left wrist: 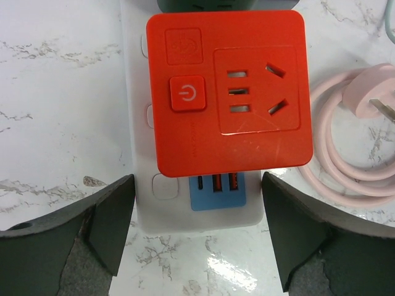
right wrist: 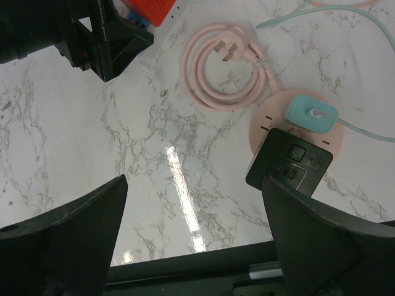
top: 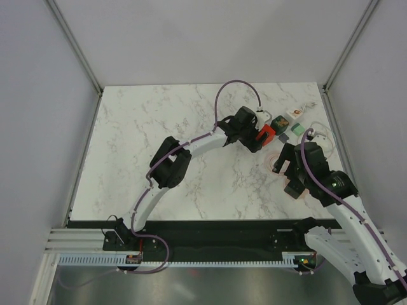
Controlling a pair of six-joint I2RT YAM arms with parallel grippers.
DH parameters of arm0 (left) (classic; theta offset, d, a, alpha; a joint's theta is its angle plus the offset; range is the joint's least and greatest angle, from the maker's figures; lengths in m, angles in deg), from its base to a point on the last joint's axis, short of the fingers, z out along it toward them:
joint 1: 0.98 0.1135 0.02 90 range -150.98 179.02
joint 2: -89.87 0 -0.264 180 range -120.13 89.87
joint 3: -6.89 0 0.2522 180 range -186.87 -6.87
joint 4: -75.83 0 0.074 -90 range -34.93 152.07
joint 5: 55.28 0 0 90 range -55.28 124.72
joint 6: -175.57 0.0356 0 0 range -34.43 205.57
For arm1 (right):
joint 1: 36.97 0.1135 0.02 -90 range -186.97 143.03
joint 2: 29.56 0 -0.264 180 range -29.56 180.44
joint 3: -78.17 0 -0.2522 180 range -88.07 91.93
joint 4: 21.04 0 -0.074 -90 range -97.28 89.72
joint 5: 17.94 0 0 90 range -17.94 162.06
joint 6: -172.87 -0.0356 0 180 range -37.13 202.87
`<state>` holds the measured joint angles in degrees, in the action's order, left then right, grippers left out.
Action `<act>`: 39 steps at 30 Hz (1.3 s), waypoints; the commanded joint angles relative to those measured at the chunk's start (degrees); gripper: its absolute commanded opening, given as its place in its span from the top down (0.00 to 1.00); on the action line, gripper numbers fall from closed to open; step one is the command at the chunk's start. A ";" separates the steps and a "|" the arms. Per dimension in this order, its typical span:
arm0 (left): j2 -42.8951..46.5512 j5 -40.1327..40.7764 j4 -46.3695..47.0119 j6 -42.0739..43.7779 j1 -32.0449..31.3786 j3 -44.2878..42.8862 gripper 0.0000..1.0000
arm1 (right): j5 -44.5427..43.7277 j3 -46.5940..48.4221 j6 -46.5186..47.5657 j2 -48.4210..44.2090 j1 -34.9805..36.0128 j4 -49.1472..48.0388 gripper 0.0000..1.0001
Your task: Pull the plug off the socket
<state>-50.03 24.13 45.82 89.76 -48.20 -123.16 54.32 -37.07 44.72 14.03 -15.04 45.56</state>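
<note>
The socket (left wrist: 143,203) is a long white power strip with a blue label (left wrist: 217,192) at its near end; in the top view the socket (top: 294,114) lies at the table's back right. A red cube plug (left wrist: 228,92) with a power button sits pushed into it, also seen as the red plug (top: 266,134). My left gripper (left wrist: 197,237) is open, its fingers (left wrist: 108,216) flanking the strip's near end just below the red plug, touching neither. The left gripper (top: 257,138) reaches from the left. My right gripper (right wrist: 194,240) hangs open over bare marble, holding nothing; in the top view the right gripper (top: 282,162) is near the right edge.
A dark green cube (left wrist: 222,5) sits on the strip beyond the red plug. A coiled pink cable (right wrist: 222,74) lies right of the strip. A black cube adapter (right wrist: 290,163) and a teal plug (right wrist: 311,113) rest on a pink disc (right wrist: 271,120) by my right fingers.
</note>
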 commanded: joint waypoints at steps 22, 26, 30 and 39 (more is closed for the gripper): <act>-1.00 0.57 -6.78 -0.14 -0.24 -0.61 0.91 | 9.11 -2.04 4.30 2.37 -0.05 -2.74 0.02; 5.13 0.22 -4.59 -1.81 -0.24 9.30 0.98 | 13.51 -3.10 7.65 4.65 -0.14 -3.09 0.02; 13.04 0.39 2.00 -3.39 -0.24 22.66 0.98 | 19.30 -4.59 8.36 5.97 -0.05 -5.89 0.02; 31.07 -0.84 11.86 -10.67 -0.59 46.74 0.98 | 23.62 -4.51 10.20 8.35 -0.05 -7.40 0.02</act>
<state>-24.50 24.61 56.60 85.47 -48.33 -81.00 75.92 -42.29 53.31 22.38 -15.06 39.83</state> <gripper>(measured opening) 0.809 0.982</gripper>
